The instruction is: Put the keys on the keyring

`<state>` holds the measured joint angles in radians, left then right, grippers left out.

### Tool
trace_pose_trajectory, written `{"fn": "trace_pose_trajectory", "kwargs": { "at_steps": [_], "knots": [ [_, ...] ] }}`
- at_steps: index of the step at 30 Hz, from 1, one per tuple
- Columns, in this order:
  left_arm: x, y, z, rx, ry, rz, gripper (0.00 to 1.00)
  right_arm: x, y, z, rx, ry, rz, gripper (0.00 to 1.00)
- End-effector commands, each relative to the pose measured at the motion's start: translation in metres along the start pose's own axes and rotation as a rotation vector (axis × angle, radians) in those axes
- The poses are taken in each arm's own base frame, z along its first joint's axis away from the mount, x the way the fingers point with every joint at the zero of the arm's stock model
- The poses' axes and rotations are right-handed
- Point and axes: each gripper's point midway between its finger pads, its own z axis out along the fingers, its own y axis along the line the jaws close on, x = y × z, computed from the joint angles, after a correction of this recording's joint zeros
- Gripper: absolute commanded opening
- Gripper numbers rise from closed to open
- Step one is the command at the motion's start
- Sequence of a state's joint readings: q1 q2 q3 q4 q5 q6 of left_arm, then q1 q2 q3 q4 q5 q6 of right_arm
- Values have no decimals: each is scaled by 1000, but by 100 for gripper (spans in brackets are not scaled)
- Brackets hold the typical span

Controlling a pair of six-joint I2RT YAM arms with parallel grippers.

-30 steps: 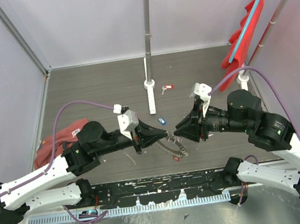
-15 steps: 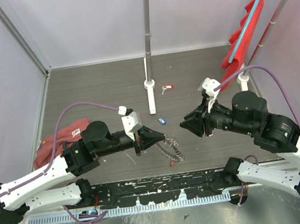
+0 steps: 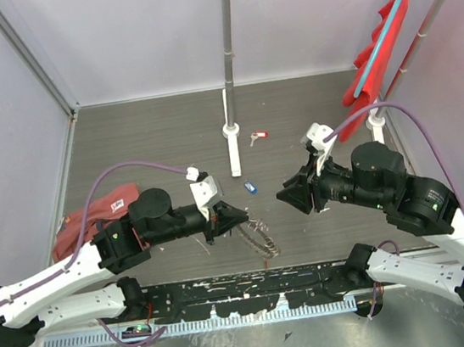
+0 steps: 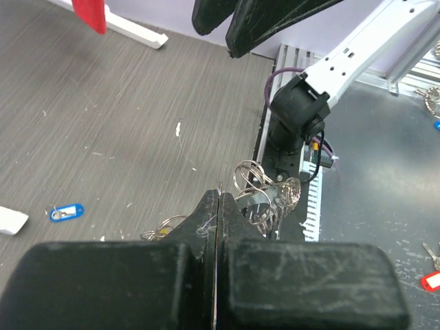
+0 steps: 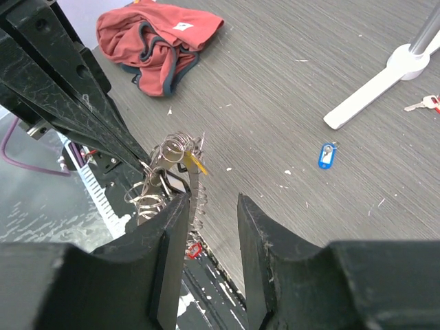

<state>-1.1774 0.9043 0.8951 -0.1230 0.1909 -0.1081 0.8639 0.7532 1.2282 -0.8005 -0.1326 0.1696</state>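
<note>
Two grippers: my left gripper was pinched tight on the keyring; my right gripper, near the keyring, stood half open, empty.

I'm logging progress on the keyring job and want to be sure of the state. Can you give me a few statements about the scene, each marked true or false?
1. The left gripper is shut on the keyring. True.
2. The right gripper is holding a key. False: its jaws stand open and empty, a little apart from the keyring.
3. A blue-tagged key lies loose on the table, off the keyring. True.
4. The crumpled red cloth lies on the right side of the table. False: it lies on the left side, beside the left arm.
</note>
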Motion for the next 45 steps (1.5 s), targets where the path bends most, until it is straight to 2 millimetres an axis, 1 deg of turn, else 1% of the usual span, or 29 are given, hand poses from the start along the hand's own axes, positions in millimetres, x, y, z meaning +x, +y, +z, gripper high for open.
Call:
{"fn": "trace_pose_trajectory", "kwargs": {
  "at_steps": [1, 5, 9, 15, 18, 20, 22, 25, 28, 29, 31, 32, 34, 35, 38, 39, 40, 43, 45],
  "knots": [
    [-6, 8, -9, -47, -20, -2, 0, 1, -10, 6, 62, 4, 31, 40],
    [8, 20, -13, -118, 45, -13, 0, 9, -20, 11, 114, 39, 52, 40],
    [23, 28, -17, -161, 101, -18, 0, 17, -25, 14, 139, 54, 64, 40],
    [59, 53, -25, -277, 265, -8, 0, 21, -41, 15, 224, 40, 70, 41],
    [79, 68, -21, -298, 356, -26, 0, 25, -48, 17, 256, 25, 75, 41],
    [92, 75, -10, -275, 407, -49, 0, 28, -53, 18, 283, 18, 78, 41],
    [102, 82, 9, -248, 437, -66, 0, 31, -59, 18, 312, 14, 82, 42],
    [123, 91, 48, -193, 491, -80, 0, 35, -69, 18, 367, -3, 101, 44],
    [130, 95, 88, -120, 494, -93, 1, 38, -80, 14, 432, -37, 137, 48],
    [134, 95, 100, -92, 497, -102, 5, 39, -83, 12, 448, -49, 150, 50],
    [137, 95, 119, -50, 501, -120, 19, 44, -89, 10, 481, -68, 175, 53],
    [135, 96, 127, -36, 496, -125, 25, 45, -91, 8, 493, -79, 188, 54],
    [137, 98, 132, -32, 492, -133, 38, 50, -96, 4, 525, -95, 212, 56],
    [135, 100, 131, -38, 484, -136, 42, 53, -98, 4, 536, -100, 222, 57],
    [125, 114, 118, -88, 435, -159, 52, 60, -107, 5, 580, -122, 251, 60],
    [120, 119, 111, -107, 417, -172, 62, 62, -110, 7, 596, -126, 255, 61],
    [118, 125, 103, -129, 404, -191, 67, 63, -112, 9, 604, -132, 261, 61],
    [105, 144, 74, -203, 339, -252, 75, 67, -119, 14, 650, -141, 299, 68],
    [95, 155, 54, -255, 293, -299, 78, 73, -121, 21, 659, -123, 310, 69]
  ]
}}
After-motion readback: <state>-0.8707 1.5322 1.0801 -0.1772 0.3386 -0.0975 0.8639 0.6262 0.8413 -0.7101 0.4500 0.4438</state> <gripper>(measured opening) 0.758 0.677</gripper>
